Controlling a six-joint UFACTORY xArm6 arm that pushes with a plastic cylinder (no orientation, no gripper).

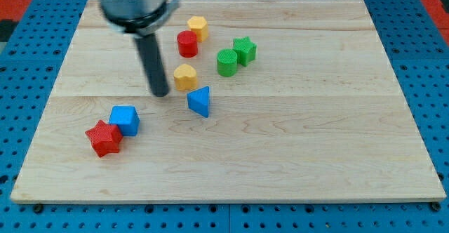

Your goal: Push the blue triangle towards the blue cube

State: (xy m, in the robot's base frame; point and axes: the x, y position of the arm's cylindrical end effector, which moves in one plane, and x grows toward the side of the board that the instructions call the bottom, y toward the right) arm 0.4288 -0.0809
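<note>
The blue triangle (199, 101) lies near the middle of the wooden board (295, 135). The blue cube (125, 119) sits to its left, lower down, touching a red star (103, 137). My tip (161, 93) is the lower end of the dark rod. It rests on the board left of the blue triangle and just left of a yellow block (185, 76), apart from both. The tip is above and to the right of the blue cube.
A red cylinder (186, 43) and a yellow hexagon block (198, 27) stand near the view's top. A green cylinder (226, 62) and a green star (244, 50) touch each other to their right. Blue pegboard surrounds the board.
</note>
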